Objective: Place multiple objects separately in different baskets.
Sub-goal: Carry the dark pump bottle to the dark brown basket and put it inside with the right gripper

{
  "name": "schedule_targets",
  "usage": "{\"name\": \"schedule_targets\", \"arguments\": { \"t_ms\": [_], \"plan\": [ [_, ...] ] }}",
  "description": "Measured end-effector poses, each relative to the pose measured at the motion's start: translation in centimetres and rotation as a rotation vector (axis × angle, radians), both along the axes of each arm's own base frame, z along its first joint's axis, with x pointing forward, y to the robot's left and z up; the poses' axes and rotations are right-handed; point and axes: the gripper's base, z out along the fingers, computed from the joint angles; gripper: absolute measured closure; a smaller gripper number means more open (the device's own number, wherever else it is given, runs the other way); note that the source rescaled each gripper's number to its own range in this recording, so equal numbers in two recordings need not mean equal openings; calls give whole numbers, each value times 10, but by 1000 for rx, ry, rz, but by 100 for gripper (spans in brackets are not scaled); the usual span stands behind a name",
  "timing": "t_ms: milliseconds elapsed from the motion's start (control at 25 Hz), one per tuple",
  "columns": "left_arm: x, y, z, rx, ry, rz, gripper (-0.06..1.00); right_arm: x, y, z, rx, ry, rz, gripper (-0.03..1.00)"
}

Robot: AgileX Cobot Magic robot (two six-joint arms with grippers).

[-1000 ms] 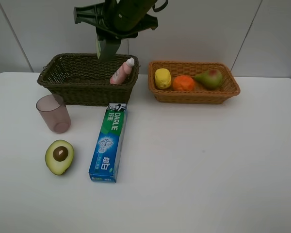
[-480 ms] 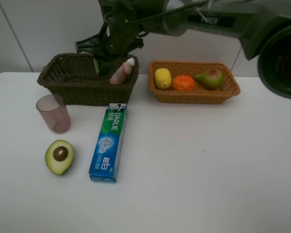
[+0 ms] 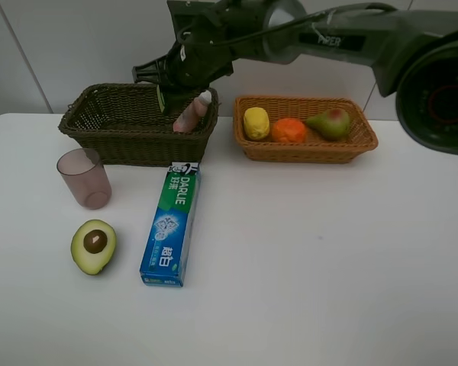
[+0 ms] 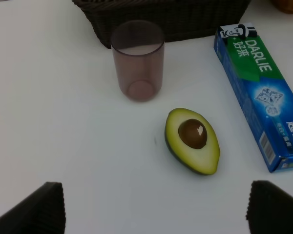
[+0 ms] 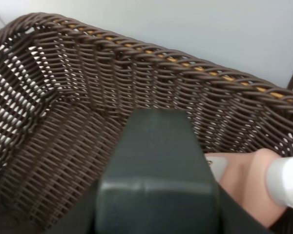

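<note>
**Exterior high view**
- A white tabletop (image 3: 328,267) is seen.
- A dark olive-brown, deep rectangular wicker basket (image 3: 107,137) is set at the upper left of the frame. A pink white-capped bottle (image 3: 191,113) is leaned inside its right end, with the cap above the rim.
- A light orange-tan, shallow wicker basket (image 3: 305,155) is set right of centre at the top. A yellow lemon (image 3: 256,123), an orange (image 3: 288,130) and a red-green pear (image 3: 330,122) are laid in it, left to right.
- A translucent mauve cup (image 3: 84,178) is stood upright at the left, just in front of the dark basket.
- A halved avocado (image 3: 94,245) is laid cut face up at the lower left.
- A blue-green toothpaste box (image 3: 172,226) is laid lengthwise just right of it, its upper end close to the dark basket's front wall.
- The right arm is reached across from the upper right. The right fingers (image 3: 165,96) are lowered at the dark basket's rim beside the pink bottle; their state is not readable here.

**Left wrist view**
- The left fingers (image 4: 39,209) are spread wide above bare tabletop, with nothing held between them.
- The avocado, the cup, the toothpaste box and the dark basket's wall are seen beyond them.

**Right wrist view**
- The dark basket's woven interior is shown.
- A dark, blocky thing (image 5: 156,165) is seen in front of the weave, apparently pinched by the right fingers.
- The pink bottle is just beside it.
</note>
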Motion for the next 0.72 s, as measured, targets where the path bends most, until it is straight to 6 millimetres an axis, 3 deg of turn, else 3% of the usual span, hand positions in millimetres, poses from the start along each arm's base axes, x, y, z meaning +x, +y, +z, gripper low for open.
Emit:
{"name": "schedule_targets", "arguments": {
  "t_ms": [720],
  "plan": [
    [0, 0, 0, 0, 0, 0, -4, 14, -12, -7, 8, -17, -20, 87]
  ]
}}
